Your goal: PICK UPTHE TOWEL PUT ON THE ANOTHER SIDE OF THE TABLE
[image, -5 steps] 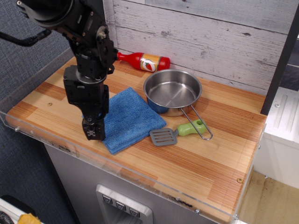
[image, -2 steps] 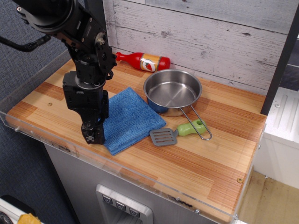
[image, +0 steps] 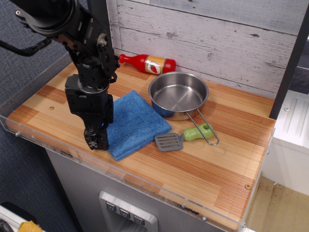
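The blue towel lies folded and flat on the left half of the striped wood table, just left of the steel pan. My black gripper points straight down at the towel's front-left edge, with its tips at the cloth or the wood beside it. The fingers are seen side-on as one dark block, so I cannot tell whether they are open or shut. The arm hides the towel's left edge.
A steel pan with a wire handle stands right of the towel. A grey spatula with a green handle lies by the towel's right corner. A red bottle lies at the back wall. A clear acrylic rim runs along the front edge.
The gripper has sunk slightly lower at the towel's front-left edge. The towel and the other things have not moved.
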Controlling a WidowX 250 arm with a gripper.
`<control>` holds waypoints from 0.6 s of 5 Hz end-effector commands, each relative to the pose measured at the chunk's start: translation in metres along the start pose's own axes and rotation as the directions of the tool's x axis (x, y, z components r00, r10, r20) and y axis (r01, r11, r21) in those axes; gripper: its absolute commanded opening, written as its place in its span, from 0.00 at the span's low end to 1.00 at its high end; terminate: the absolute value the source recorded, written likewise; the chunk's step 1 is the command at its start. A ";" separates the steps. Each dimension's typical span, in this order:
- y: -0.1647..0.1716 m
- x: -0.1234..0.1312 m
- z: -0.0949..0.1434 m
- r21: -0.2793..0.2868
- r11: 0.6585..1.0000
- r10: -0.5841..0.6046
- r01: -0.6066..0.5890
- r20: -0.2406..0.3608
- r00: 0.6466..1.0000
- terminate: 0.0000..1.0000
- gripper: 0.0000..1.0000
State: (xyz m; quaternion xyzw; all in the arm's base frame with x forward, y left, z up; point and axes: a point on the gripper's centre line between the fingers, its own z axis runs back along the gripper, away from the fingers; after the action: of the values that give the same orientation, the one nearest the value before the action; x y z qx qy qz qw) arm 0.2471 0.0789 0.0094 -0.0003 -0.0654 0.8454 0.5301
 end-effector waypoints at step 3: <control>0.027 -0.073 0.010 -0.023 0.977 -0.215 0.214 -0.049 0.975 0.00 1.00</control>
State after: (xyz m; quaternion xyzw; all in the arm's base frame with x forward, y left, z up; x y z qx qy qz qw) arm 0.2551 0.0000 0.0080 -0.0127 -0.0532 0.7816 0.6214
